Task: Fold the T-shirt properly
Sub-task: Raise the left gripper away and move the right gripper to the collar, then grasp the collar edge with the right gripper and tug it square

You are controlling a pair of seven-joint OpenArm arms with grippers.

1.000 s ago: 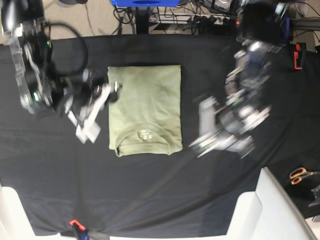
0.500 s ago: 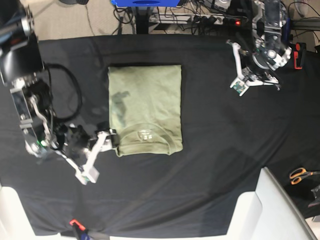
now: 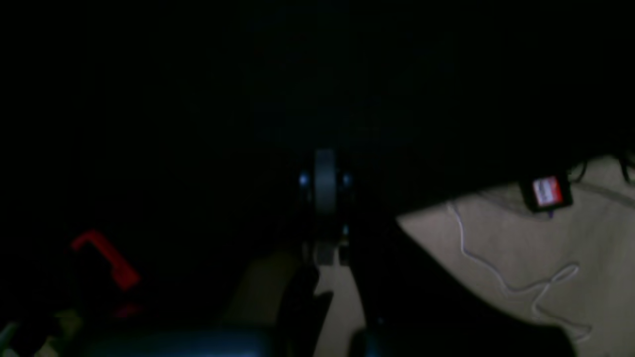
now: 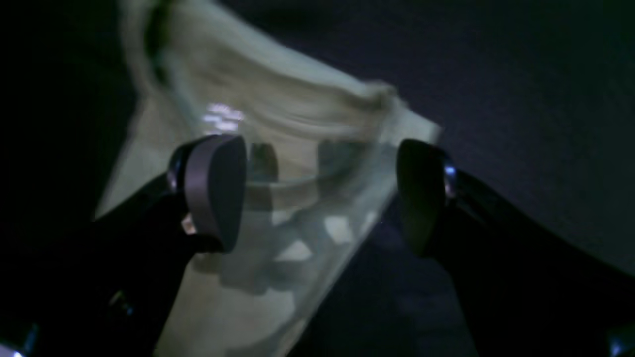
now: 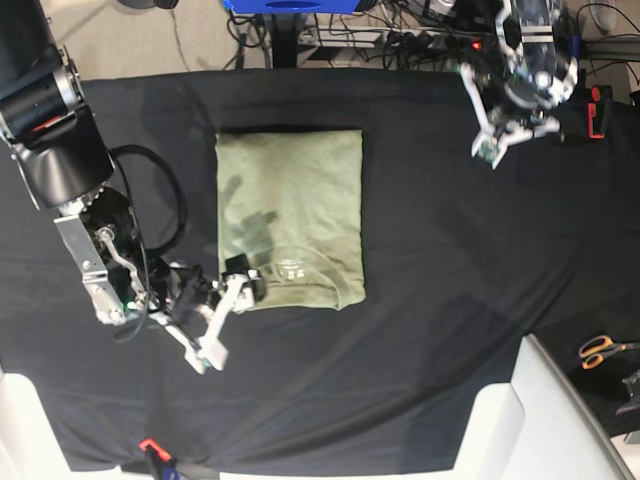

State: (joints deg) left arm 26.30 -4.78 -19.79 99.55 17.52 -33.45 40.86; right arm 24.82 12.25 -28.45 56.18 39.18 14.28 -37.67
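T-shirt [image 5: 291, 218], the plain sage-green short-sleeved cotton one, lay folded into a tall rectangle on the black table cloth [image 5: 430, 300] in the base view, collar at its near end. Since a second earlier my right gripper [image 5: 244, 289] had slid from the shirt's left edge down to its near-left corner, and its jaws had gone from closed to wide apart; one finger reached the corner, nothing was held. My left gripper [image 5: 484, 151] had pulled away from beside the shirt to the far right of the cloth, well apart from it. I judged the sleeves-in fold done, with a pinch on the collar end wanted next.

In the left wrist view almost all was black. I could make out only the left gripper [image 3: 325, 183] with its jaws pressed together on nothing, a red clamp [image 3: 106, 255] at the left, and pale floor with a thin white cable [image 3: 501, 277] at the right. The shirt did not show there.

In the right wrist view the right gripper [image 4: 317, 193] stood spread over the blurred shirt [image 4: 278, 163] corner, the pads [image 4: 218, 191] clear of the cloth. The collar and white label print were smeared; whether the lower finger touched fabric I could not tell.
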